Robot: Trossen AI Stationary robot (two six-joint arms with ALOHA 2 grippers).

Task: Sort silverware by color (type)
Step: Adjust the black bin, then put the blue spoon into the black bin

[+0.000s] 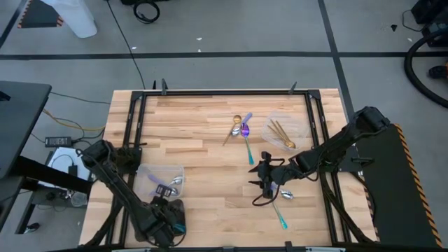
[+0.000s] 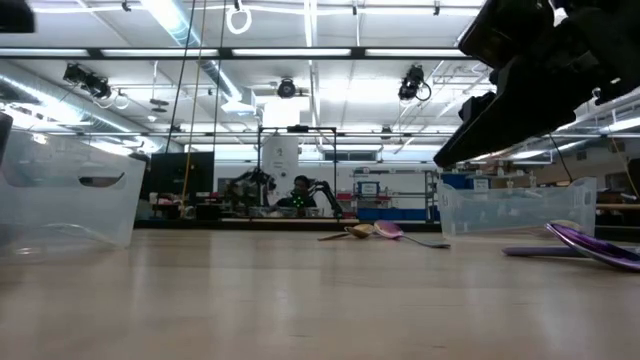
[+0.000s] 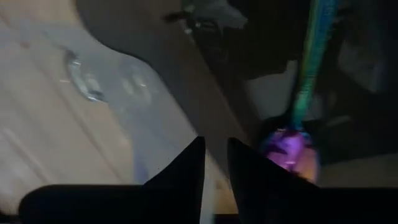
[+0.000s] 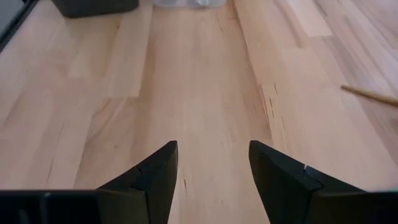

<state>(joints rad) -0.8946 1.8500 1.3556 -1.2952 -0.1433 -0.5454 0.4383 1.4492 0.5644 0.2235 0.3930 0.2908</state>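
Note:
A purple-blue spoon with a teal handle (image 1: 281, 208) lies flat on the wood, just to the near side of my right gripper (image 1: 262, 180). That gripper hovers open over bare boards (image 4: 213, 155). Mid-table, a gold spoon (image 1: 237, 120), a silver one (image 1: 234, 130) and a purple one (image 1: 246, 131) lie in a small pile. My left gripper (image 1: 170, 222) is over the dark grey tray (image 1: 180, 207). Its fingers (image 3: 214, 149) stand a narrow gap apart beside an iridescent spoon (image 3: 291, 146) lying in that tray.
A clear tray (image 1: 161, 178) near the left arm holds silver spoons (image 3: 84, 78). Another clear tray (image 1: 285, 129) on the right holds gold utensils. The black frame rails (image 1: 316, 126) border the table. Bare wood stretches between the two trays (image 1: 203, 161).

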